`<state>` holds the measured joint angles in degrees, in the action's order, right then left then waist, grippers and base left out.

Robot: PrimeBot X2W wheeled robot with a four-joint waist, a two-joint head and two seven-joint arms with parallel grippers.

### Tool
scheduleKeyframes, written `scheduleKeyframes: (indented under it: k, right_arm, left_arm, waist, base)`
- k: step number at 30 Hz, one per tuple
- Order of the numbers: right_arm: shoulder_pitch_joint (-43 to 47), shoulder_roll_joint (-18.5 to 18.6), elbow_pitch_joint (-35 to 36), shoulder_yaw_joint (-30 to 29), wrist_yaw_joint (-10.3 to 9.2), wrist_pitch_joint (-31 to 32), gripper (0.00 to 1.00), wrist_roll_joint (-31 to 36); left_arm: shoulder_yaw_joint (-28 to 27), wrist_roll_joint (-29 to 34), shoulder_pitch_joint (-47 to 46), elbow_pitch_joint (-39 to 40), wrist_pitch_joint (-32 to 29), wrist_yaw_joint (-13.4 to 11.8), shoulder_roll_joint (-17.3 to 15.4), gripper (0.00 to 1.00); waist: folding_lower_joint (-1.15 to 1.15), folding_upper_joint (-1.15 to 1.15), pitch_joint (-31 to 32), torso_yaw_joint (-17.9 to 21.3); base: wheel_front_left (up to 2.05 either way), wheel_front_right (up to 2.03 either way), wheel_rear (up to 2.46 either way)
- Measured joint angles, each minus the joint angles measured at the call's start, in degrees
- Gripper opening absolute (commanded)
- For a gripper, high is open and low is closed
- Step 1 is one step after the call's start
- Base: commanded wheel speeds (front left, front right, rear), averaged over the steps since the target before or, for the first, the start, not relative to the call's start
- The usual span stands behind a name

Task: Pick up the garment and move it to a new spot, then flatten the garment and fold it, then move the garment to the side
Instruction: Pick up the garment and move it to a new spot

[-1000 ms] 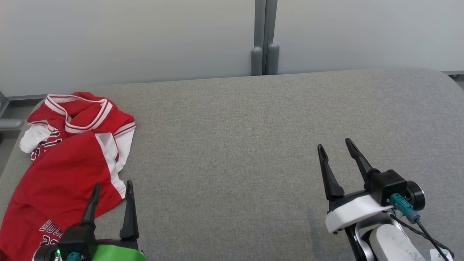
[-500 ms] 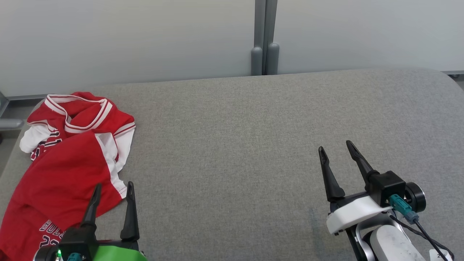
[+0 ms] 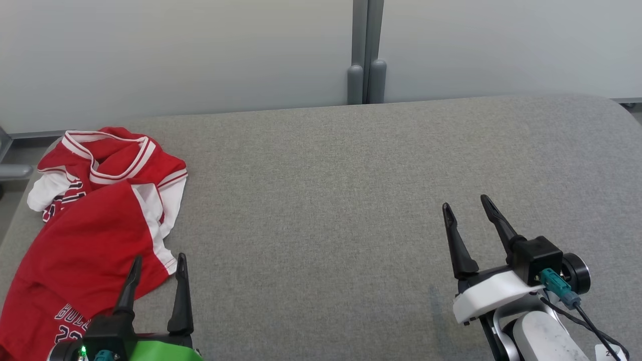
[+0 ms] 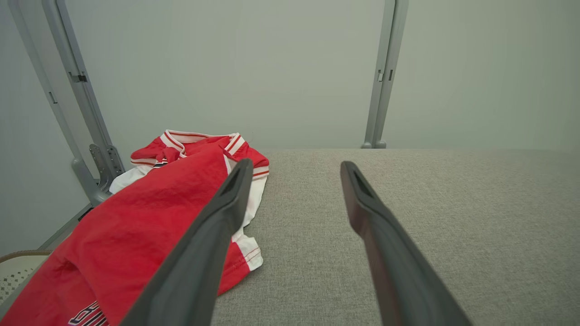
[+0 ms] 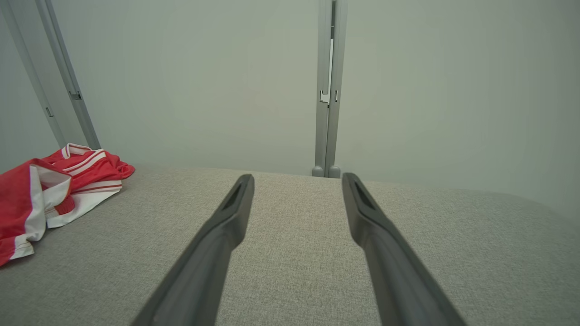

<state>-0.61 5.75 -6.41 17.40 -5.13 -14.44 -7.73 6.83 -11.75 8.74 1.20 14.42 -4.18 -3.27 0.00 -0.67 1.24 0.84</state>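
Presently hovering the left gripper [image 3: 159, 257], fingers spread, at the near corner of the shirt [image 3: 95, 235] crumpled along the table's [image 3: 321, 200] left end; holding the right gripper [image 3: 465, 201] spread, well apart.

Pale, matte wall panels [image 3: 175, 55] meet at a grey vertical post [image 3: 367, 50] behind a counter [image 3: 321, 200] covered in grey woven fabric, far right corner rounded. Light even, diffuse. Beyond its left edge, possibly a perforated basket [image 4: 13, 271].
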Motion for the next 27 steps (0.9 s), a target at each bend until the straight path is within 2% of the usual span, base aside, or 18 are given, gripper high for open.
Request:
scheduleKeyframes:
  k: [16, 27]
  right_arm:
    - [0.0, -0.2, -0.5, -0.5, 0.14, 0.0, 1.00, -0.4]
    - [0.0, -0.2, -0.4, -1.0, 0.49, 0.0, 1.00, -0.4]
  left_arm:
    - [-0.1, -0.1, 0.0, -0.5, 0.0, 0.2, 0.0, 1.00]
    - [0.3, -0.1, -0.1, -0.8, 0.0, 0.7, 0.0, 1.00]
  waist:
    - [0.00, 0.00, 0.0, -0.3]
    - [0.00, 0.00, 0.1, -4.1]
  base:
    - [0.00, 0.00, 0.00]
    - [0.00, 0.00, 0.00]
